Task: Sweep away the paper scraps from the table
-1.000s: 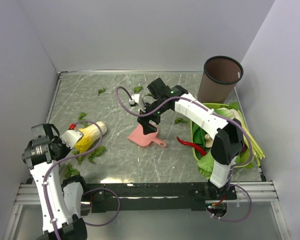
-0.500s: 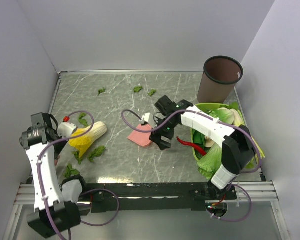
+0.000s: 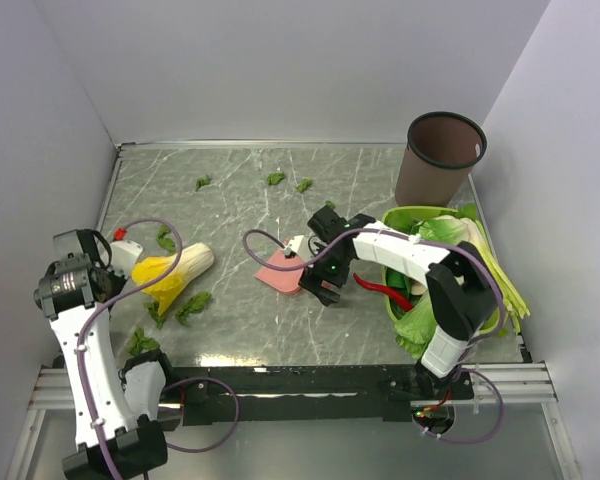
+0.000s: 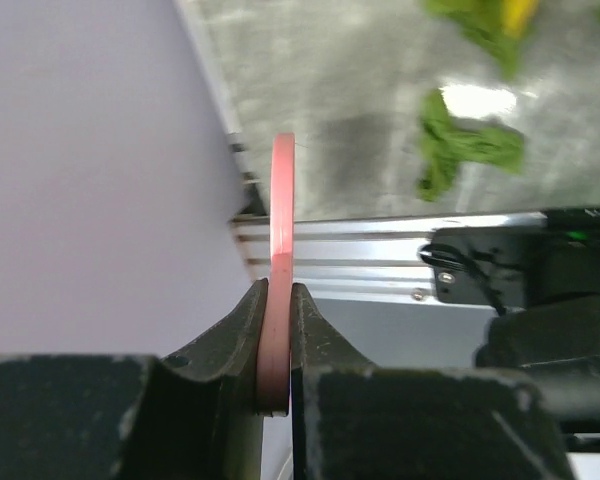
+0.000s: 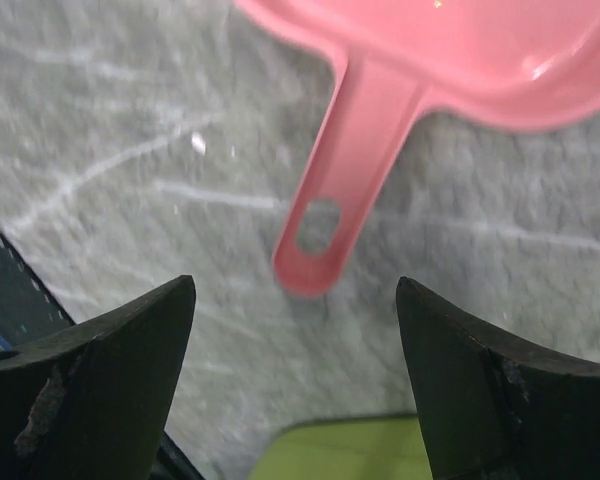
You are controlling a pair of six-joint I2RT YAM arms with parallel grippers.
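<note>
Several dark-green paper scraps lie on the grey-green table (image 3: pixel 230 330): three at the back (image 3: pixel 202 183) (image 3: pixel 275 178) (image 3: pixel 304 185) and others near the left arm (image 3: pixel 192 305) (image 3: pixel 140 342). A few scraps show in the left wrist view (image 4: pixel 470 150). The pink dustpan (image 3: pixel 280 272) lies mid-table. My right gripper (image 3: pixel 320 285) is open, its jaws either side of the dustpan handle's end (image 5: pixel 325 225), not touching it. My left gripper (image 3: pixel 123 240) is at the far left, shut on a thin pink flat tool (image 4: pixel 280 230) seen edge-on.
A yellow-and-white cabbage (image 3: pixel 180 268) lies beside the left gripper. A green basket (image 3: pixel 388 268) of leafy vegetables and a red chili (image 3: pixel 378 290) sit at the right. A brown bin (image 3: pixel 445 155) stands at the back right. The metal rail (image 4: pixel 380 250) runs along the near edge.
My right gripper has moved from over the dustpan's pan toward its handle end. My left gripper has swung left, away from the cabbage, with the pink tool.
</note>
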